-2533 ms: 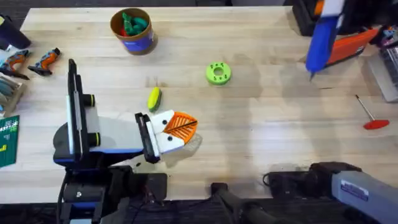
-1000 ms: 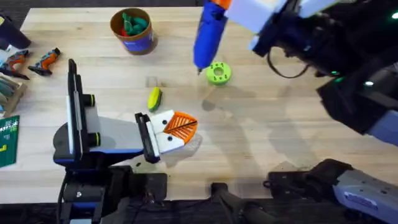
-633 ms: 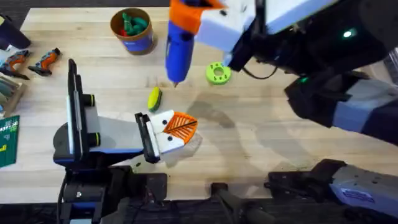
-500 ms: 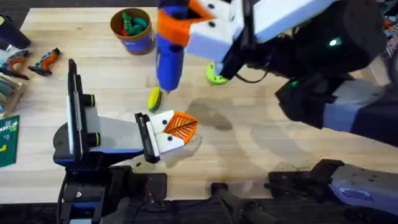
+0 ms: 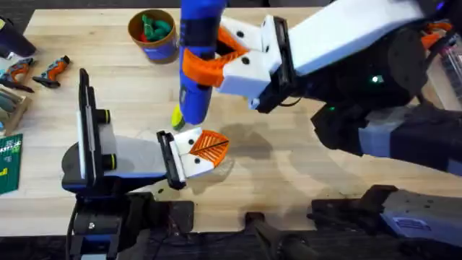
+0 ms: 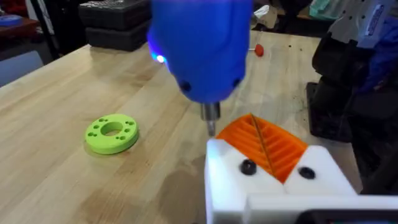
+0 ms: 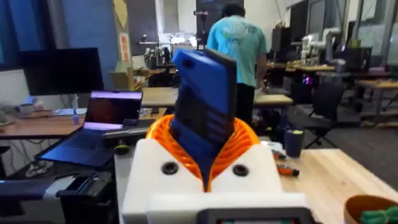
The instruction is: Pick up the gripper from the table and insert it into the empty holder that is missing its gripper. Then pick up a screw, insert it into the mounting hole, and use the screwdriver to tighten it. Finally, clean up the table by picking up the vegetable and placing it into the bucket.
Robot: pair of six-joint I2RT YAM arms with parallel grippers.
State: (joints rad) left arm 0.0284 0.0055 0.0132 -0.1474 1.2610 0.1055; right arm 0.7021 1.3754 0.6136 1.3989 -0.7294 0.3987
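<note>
Now the right gripper (image 5: 216, 61) is holding the blue screwdriver (image 5: 196, 72) tight between its orange pads, and the screwdriver is pointing down in the upper middle of the overhead view. Its metal tip (image 6: 210, 119) is hanging just above the white holder (image 6: 267, 180), close to the edge of the orange gripper (image 6: 264, 144) sitting in it. A small light is glowing on the blue body. I cannot tell if the tip is touching anything yet, and I cannot see a screw under it.

So the first job looks done, because the orange gripper is sitting in the white holder (image 5: 193, 155) near the middle of the overhead view. The tightening job seems to be going on right now. Two dark screw holes are showing on the front of the white block.

Cleaning up is still left. The little yellow-green vegetable (image 5: 176, 117) is lying on the table (image 5: 303, 166), just above the holder and partly behind the screwdriver. The bucket (image 5: 153, 36) is standing in the upper left, well apart from it, with green and red things already inside.

The right arm is reaching across from the right side of the frame, big and high over the table. The left arm is lying low and flat at the lower left, pointing toward the middle.
</note>
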